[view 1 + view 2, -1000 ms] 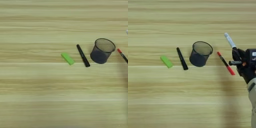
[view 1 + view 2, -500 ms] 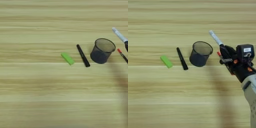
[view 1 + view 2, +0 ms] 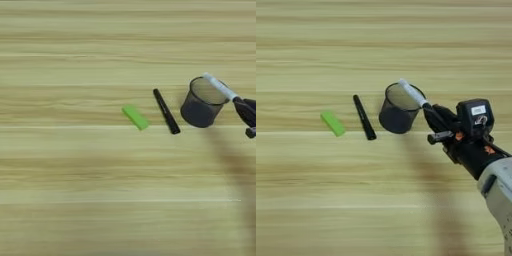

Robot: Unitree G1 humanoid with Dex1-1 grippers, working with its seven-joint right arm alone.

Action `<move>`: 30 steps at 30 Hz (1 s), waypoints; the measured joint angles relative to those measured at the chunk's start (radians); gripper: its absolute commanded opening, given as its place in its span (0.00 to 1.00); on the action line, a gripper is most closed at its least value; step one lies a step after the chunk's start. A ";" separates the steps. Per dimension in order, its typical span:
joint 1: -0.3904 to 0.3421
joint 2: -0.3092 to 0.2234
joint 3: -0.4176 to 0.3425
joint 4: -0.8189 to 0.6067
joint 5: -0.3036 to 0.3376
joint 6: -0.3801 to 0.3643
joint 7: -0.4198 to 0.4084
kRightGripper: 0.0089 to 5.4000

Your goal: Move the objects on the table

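Note:
My right gripper (image 3: 432, 116) comes in from the right, shut on the black-capped end of the white-barrelled marker (image 3: 412, 93). The marker is held off the table and slants up-left, with its white tip over the rim of the dark wire-mesh pen cup (image 3: 397, 109). The cup stands upright on the wooden table (image 3: 384, 200), just left of the gripper. The slim black marker (image 3: 364, 117) lies flat to the cup's left. In the left eye view only the fingers (image 3: 246, 111) show at the right edge, with the white marker (image 3: 220, 89) above the cup (image 3: 200, 106).
A small green block (image 3: 332, 123) lies on the table left of the black marker. My forearm (image 3: 491, 170) crosses the lower right corner and casts a shadow below the cup.
My gripper has carried the white marker leftward from the right edge to the cup, so its tip now hangs over the rim. The cup, black marker and green block have not moved.

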 measured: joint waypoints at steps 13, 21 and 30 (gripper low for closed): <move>-0.020 -0.049 -0.002 0.039 -0.004 0.037 0.009 0.14; -0.064 -0.086 0.003 0.080 -0.005 0.065 0.027 0.14; -0.096 -0.119 0.014 0.096 -0.005 0.101 0.037 0.14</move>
